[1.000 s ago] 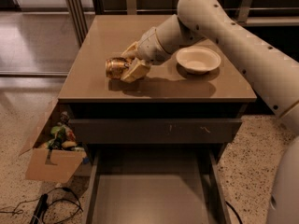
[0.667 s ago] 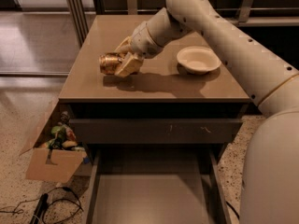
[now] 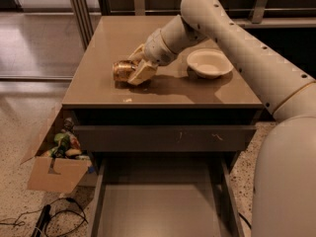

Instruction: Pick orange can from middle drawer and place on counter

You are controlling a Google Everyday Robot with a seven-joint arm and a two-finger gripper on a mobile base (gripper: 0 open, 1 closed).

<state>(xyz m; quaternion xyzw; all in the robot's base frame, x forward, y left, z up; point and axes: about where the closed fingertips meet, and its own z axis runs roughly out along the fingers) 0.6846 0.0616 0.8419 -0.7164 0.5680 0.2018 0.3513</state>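
Note:
The orange can lies on its side over the left part of the tan counter, at or just above its surface. My gripper reaches in from the right, and its cream fingers are closed around the can's right end. The middle drawer is pulled open below the counter, and its grey floor is bare.
A white bowl sits on the counter to the right of the gripper. A closed dark drawer front sits above the open drawer. A cardboard box with clutter and cables stands on the floor at the left.
The can and gripper have stayed over the left part of the counter, shifting only slightly. The arm has changed its pose above them.

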